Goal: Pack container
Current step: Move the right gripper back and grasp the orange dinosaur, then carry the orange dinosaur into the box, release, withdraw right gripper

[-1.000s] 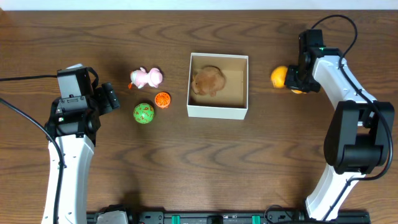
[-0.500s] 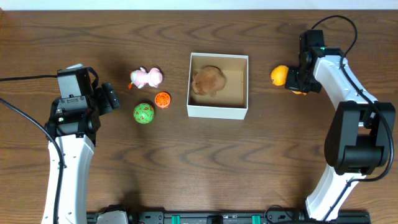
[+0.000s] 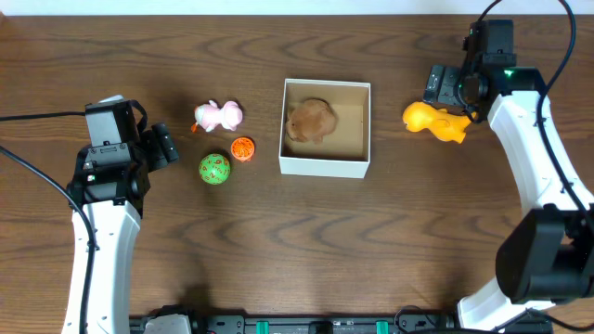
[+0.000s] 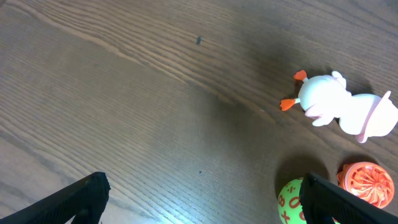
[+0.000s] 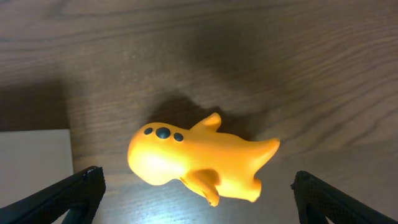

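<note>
Container (image 3: 325, 168): white-walled open box at mid-table, with a brown toy (image 3: 311, 121) inside, stood left of the right gripper (image 3: 445, 91) and apart from it. Right gripper: jaws spread wide, grasping nothing, with a yellow toy (image 5: 199, 158) lying untouched on the table well below them near the container's right wall. Left gripper (image 3: 163, 147): jaws likewise spread, grasping nothing, well left of the container, beyond a pink toy (image 3: 219, 115), a green ball (image 3: 214, 169) and an orange ball (image 3: 242, 147).

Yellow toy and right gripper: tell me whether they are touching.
Apart. The right wrist view shows the yellow toy lying well below the right gripper's open fingers, with table showing on both sides.
</note>
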You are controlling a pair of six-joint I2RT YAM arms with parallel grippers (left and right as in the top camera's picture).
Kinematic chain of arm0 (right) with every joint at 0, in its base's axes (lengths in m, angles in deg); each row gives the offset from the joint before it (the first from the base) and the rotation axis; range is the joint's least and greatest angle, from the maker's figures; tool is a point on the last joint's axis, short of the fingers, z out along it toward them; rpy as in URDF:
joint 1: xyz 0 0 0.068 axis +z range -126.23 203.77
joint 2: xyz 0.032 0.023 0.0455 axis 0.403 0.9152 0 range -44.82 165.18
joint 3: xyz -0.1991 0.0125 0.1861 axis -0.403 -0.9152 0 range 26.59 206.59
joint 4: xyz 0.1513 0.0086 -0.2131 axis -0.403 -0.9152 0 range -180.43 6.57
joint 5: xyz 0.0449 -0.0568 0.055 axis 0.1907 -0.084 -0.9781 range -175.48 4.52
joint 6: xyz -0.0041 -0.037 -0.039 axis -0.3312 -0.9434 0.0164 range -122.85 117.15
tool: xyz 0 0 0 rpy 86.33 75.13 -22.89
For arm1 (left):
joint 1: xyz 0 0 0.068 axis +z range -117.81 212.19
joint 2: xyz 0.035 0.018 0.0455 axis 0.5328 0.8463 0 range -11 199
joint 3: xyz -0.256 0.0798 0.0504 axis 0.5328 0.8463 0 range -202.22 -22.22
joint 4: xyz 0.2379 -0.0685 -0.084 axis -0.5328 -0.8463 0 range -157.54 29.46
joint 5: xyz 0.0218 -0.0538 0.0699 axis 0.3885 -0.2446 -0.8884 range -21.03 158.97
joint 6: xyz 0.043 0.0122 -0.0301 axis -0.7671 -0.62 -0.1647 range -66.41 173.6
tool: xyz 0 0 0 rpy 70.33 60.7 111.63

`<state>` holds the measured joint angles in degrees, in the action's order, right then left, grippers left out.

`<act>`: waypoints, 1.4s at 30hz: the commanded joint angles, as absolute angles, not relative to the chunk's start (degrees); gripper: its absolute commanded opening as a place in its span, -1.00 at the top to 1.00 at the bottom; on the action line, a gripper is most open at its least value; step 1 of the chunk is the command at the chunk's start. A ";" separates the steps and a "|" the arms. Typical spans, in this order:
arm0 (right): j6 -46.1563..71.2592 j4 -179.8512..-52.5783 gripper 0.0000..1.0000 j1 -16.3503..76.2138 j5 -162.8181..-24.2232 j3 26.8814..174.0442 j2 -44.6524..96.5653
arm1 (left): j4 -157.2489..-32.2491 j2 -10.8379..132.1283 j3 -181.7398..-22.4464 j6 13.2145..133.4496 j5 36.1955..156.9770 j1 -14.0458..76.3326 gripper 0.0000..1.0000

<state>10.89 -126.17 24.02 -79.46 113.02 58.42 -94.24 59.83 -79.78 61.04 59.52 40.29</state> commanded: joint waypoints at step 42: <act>11.68 -132.07 0.98 28.83 -82.71 113.54 59.32 | -94.39 60.07 -80.85 60.47 58.66 40.53 -0.96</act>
<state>11.61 -132.16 26.53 -82.06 113.02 65.97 -94.24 59.85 -79.78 61.04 59.54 40.29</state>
